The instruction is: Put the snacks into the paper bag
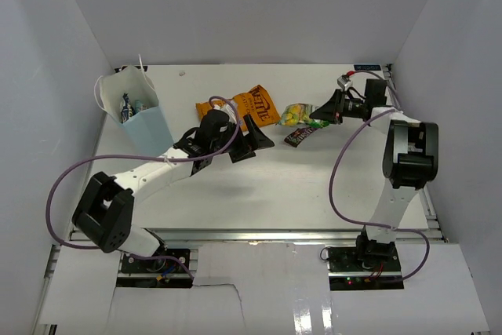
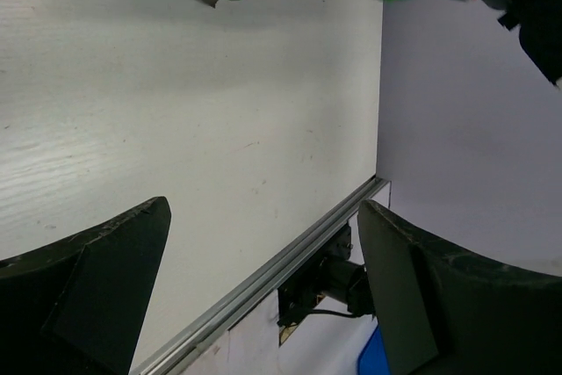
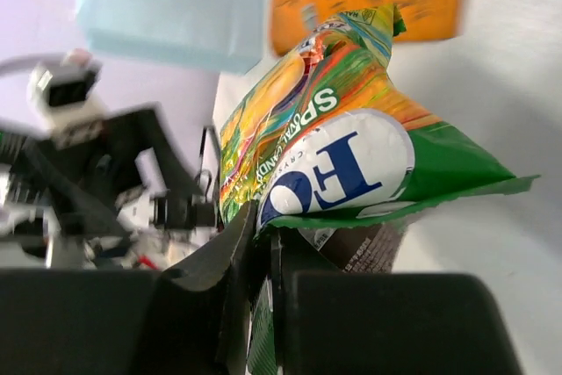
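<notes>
White wood-grain tabletop (image 1: 259, 190), pale walls (image 1: 235, 5) on three sides, metal rail (image 1: 259, 233) along the near edge, even light

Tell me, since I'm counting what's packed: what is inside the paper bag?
A dark blue packet and a teal packet show inside the paper bag. Anything lower down is hidden by the bag's walls.
</notes>
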You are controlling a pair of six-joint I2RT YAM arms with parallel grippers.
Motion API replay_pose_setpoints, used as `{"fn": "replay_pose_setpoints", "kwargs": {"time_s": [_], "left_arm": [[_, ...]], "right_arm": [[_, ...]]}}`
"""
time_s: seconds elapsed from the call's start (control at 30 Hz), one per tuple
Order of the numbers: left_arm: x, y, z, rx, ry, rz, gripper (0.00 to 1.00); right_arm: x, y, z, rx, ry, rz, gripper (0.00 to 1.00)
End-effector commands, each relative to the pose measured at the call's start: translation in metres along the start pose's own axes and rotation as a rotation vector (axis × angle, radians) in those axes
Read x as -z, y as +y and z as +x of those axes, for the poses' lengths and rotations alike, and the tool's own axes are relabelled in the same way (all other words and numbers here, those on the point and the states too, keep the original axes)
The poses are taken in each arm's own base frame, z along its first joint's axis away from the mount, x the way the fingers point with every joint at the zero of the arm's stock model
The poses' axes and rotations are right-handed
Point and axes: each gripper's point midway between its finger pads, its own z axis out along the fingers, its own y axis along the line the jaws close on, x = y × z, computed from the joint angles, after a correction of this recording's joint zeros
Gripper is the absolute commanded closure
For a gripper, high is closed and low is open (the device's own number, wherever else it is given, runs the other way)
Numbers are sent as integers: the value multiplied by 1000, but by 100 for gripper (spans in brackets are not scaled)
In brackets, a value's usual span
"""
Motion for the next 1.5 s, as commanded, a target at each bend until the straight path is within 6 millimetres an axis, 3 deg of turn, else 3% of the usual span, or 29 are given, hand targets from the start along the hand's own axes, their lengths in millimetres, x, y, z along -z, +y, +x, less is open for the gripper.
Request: {"fn": "replay_pose_setpoints", "kwargs": {"time_s": [0.0, 0.03, 0.07, 0.13, 0.17, 0.2, 0.3, 0.57, 0.77, 1.0, 1.07, 1.23, 1.47], "left_arm": [[-11, -39, -20, 34, -57, 109, 2], [-15, -41, -15, 47, -42, 110, 2], [-18, -42, -14, 53, -35, 113, 2], [-26, -46, -10, 75, -19, 117, 2], [-28, -51, -11, 76, -23, 136, 2], [-30, -52, -9, 82, -19, 142, 2], [-30, -61, -6, 95, -23, 161, 2], [-27, -68, 7, 119, -9, 168, 2], [-45, -62, 31, 142, 56, 139, 2], [-62, -70, 44, 124, 100, 142, 2], [-65, -77, 44, 111, 108, 164, 5], [-74, -103, 45, 66, 155, 229, 25], [-75, -109, 52, 46, 210, 261, 50]], "right_arm": [[26, 71, 47, 230, 110, -252, 92], [32, 83, 55, 267, 105, -253, 92], [35, 86, 69, 208, 117, -245, 92], [39, 88, 86, 325, 112, -226, 92], [44, 90, 104, 239, 141, -196, 92], [45, 87, 109, 348, 139, -194, 92], [54, 81, 121, 377, 138, -131, 92], [62, 90, 141, 411, 180, -154, 92], [64, 109, 140, 452, 159, -223, 92], [65, 113, 141, 463, 149, -232, 92], [65, 113, 141, 464, 148, -233, 92], [64, 109, 145, 457, 150, -234, 92], [63, 97, 146, 428, 176, -215, 87]]}}
